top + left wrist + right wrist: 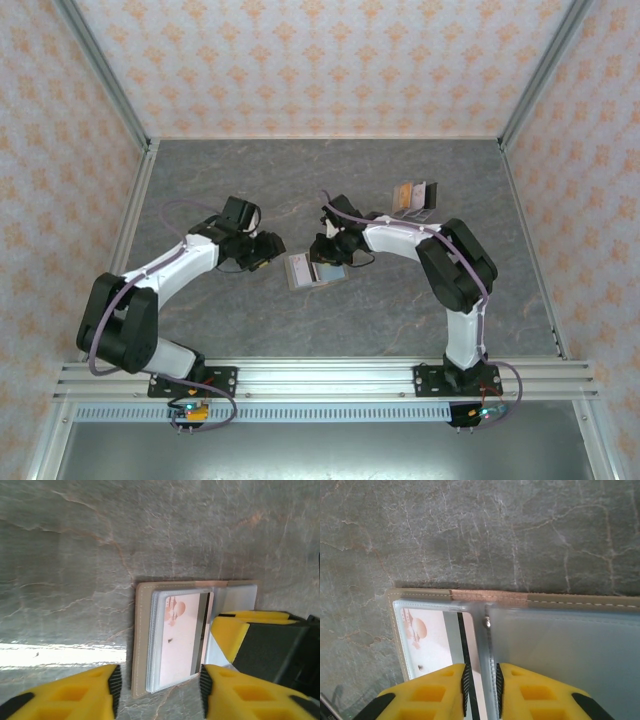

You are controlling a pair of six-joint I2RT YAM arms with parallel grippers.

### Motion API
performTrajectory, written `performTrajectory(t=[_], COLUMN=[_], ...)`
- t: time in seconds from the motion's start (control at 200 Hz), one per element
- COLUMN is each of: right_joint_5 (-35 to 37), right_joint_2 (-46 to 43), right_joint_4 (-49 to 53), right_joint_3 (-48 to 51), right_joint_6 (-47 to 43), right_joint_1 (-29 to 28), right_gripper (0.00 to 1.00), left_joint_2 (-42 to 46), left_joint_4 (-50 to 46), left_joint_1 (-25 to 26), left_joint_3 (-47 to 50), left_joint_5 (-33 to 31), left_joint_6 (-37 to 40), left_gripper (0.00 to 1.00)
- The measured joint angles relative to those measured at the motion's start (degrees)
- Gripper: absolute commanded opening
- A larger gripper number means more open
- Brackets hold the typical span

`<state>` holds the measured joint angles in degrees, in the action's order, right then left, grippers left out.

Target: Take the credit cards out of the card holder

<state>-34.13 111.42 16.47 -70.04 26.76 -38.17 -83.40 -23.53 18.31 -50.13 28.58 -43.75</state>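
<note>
Right gripper nearest the lens: yellow jaws drawn narrow, but still parted over the centre seam of the card holder, which lies open and flat on the grey marbled table. From above the holder sits mid-table, Left gripper at its 9 o'clock and the right at its 12. Left jaws half-spread, straddling the panel with the pink credit card: one pad at the card's edge, the other clear of the tan border.
</note>
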Motion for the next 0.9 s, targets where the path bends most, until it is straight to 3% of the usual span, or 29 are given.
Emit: performTrajectory(t=[0.21, 0.465, 0.901], right_joint_5=[-1.7, -2.7, -3.9], right_joint_2=[0.1, 0.2, 0.2], right_joint_4=[-2.9, -5.5, -6.4], right_joint_3=[1.5, 2.9, 3.3], right_joint_6=[0.5, 0.9, 1.1], right_joint_1=[0.4, 0.8, 1.1], right_gripper=[0.23, 0.22, 0.19], left_joint_2=[-4.4, -9.0, -12.0], left_joint_4=[3.7, 6.6, 6.7], left_joint_1=[2.5, 3.1, 3.5], left_joint_3=[0.1, 0.1, 0.0], left_joint_5=[1.3, 1.7, 1.6], left_joint_6=[-1.6, -1.9, -1.2], left_gripper=[0.24, 0.13, 0.10])
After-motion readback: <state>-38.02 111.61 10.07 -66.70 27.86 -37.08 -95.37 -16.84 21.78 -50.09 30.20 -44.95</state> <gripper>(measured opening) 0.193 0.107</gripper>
